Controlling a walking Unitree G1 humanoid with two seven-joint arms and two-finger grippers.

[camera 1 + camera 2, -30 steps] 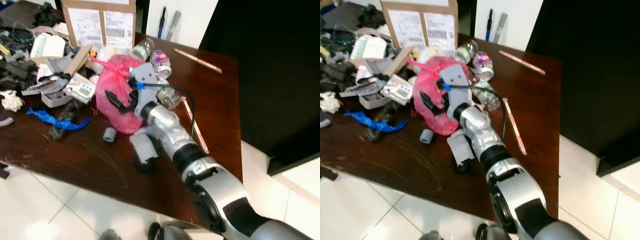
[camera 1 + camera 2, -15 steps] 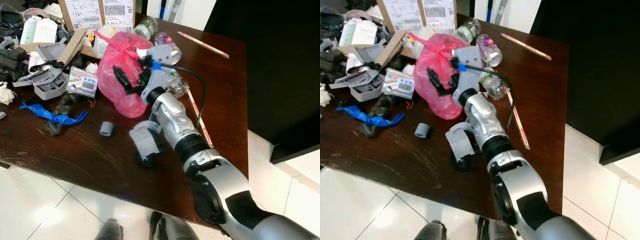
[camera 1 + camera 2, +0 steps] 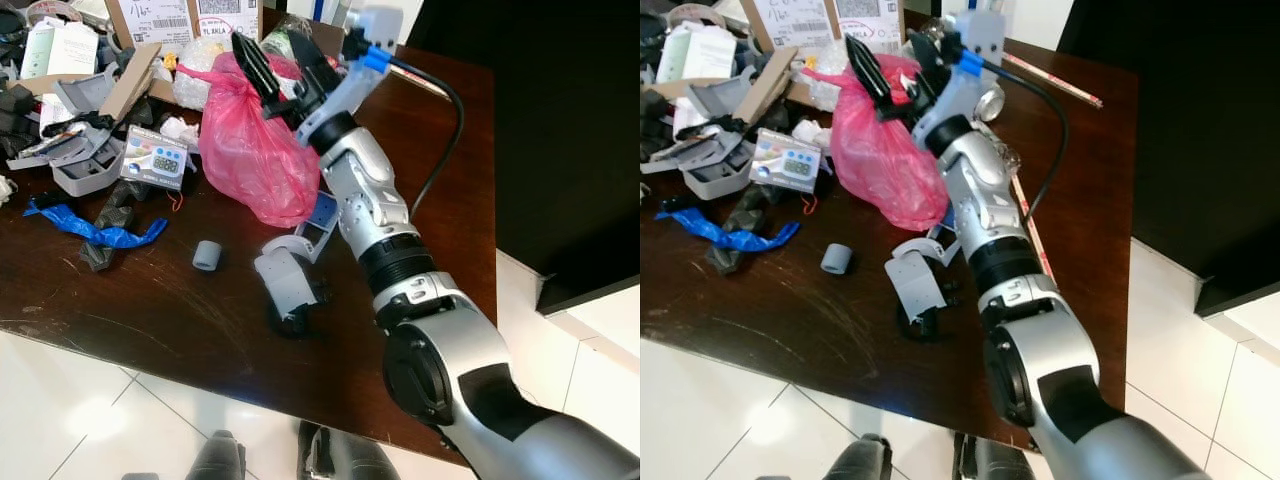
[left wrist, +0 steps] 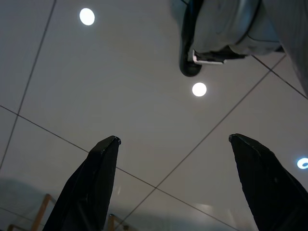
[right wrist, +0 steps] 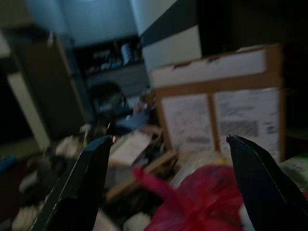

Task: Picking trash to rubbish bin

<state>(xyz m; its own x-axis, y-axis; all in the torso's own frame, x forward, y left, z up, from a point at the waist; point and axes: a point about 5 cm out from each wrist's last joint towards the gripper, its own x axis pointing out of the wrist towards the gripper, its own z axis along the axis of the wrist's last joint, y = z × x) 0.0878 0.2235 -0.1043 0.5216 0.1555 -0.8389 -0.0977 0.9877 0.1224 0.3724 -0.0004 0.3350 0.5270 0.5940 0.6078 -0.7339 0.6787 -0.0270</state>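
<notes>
A dark wooden worktop (image 3: 150,310) carries a heap of clutter. At its far left lie grey plastic parts (image 3: 85,170) and a slanted strip of cardboard (image 3: 128,82). Near them sits a small timer (image 3: 155,160) with a display. In front of it a blue wrapper (image 3: 95,230) lies twisted beside a dark rag (image 3: 105,215). A short grey cylinder (image 3: 207,255) stands alone nearer the front edge.

At the back, a cardboard box (image 3: 190,12) with printed labels stands upright. Just before it, the pink bag (image 3: 255,150) rests on the worktop, knotted at the top. The right gripper (image 3: 285,70) is raised over the bag's upper part, its jaws spread wide and holding nothing. In the right wrist view the bag (image 5: 211,204) shows low between the two black fingers (image 5: 79,185), with the box (image 5: 216,106) behind.

Below the bag, a grey bracket (image 3: 285,285) lies by the silver arm (image 3: 385,230). A cable (image 3: 445,120) loops from the wrist. A thin striped stick (image 3: 1055,80) lies toward the right end.

The left gripper (image 4: 175,187) hangs over tiled floor (image 4: 120,96), jaws spread, empty.
</notes>
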